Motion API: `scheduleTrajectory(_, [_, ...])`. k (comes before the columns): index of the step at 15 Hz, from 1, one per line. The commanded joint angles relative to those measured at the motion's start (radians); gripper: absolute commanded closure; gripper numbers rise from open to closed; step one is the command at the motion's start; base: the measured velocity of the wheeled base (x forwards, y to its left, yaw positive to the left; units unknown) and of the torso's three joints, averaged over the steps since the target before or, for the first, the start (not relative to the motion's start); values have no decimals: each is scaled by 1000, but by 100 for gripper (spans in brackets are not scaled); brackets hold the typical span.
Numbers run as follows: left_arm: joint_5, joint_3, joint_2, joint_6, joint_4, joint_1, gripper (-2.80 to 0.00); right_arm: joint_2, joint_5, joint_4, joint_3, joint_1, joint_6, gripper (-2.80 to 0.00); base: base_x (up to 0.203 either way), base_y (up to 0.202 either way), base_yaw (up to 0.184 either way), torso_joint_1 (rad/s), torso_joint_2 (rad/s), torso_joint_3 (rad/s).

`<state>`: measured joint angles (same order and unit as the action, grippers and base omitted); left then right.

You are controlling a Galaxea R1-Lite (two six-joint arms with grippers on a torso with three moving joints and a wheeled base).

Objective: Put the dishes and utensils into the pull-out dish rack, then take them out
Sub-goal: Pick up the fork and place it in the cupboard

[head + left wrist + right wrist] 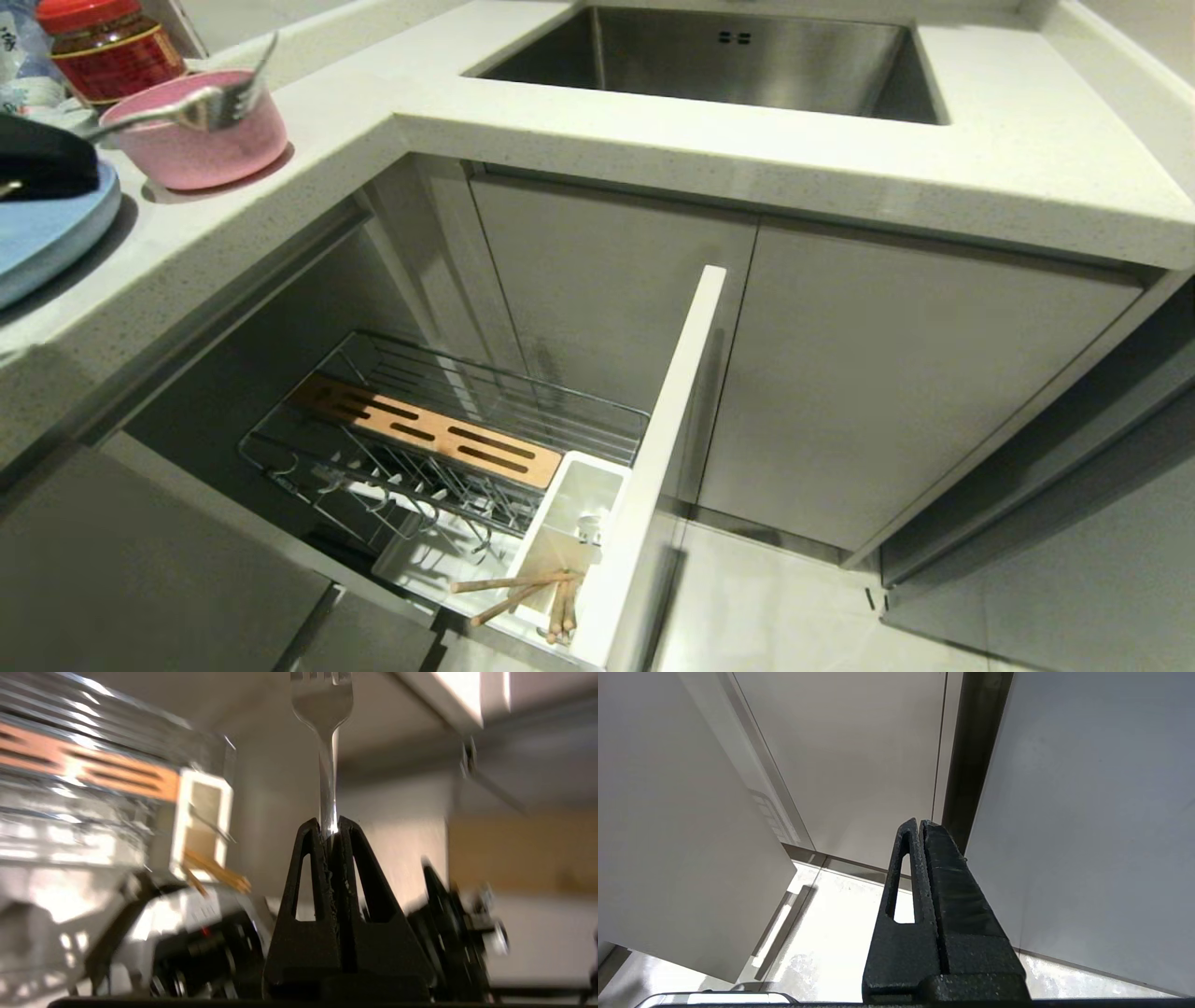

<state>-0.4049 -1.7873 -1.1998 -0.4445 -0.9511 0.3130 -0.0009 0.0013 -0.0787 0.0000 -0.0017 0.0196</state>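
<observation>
Left claw (331,828) clenched on a fork (323,714) — black fingers (306,872) pinch the slim silver handle, tines sticking straight out past the tips; in the head view the left arm's dark end sits at the far left edge over the counter (653,140), fork (201,107) level above the pink bowl (201,140). Right claw (920,823) parked low by the cabinet doors, fingers pressed together on nothing.

Bowl matte, deep, standing on the speckled stone counter; blue plate (47,243) just beside it, wide and shallow, partly under the arm. Dish rack (439,439) pulled out below — chrome wire, slotted wood board (429,434), white bin (569,532) at the front panel; wooden chopsticks (523,593) lean in the bin, well apart from the left claw. Steel sink (728,56) and a red-lidded jar (107,42) behind.
</observation>
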Motion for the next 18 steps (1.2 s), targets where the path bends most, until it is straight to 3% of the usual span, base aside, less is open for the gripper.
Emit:
scheduleTrajectory(1, [1,45,-42,-4,-16,130,0,-1,0,-1,26,0,0,0,0,0,0,0,0,0])
scheduleTrajectory(3, [15,50,-103,-5,-83,206,0,-1,0,-1,26,0,0,0,0,0,0,0,0,0])
scheduleTrajectory(5, [42,18,-173,-5,-168,227,0,-1,0,-1,26,0,0,0,0,0,0,0,0,0])
scheduleTrajectory(10, [229,-41,-356,-10,-361,309,0,-1,0,-1,26,0,0,0,0,0,0,0,0,0])
scheduleTrajectory(18, [255,-46,-614,-72,-392,366,0,-1,0,-1,26,0,0,0,0,0,0,0,0,0])
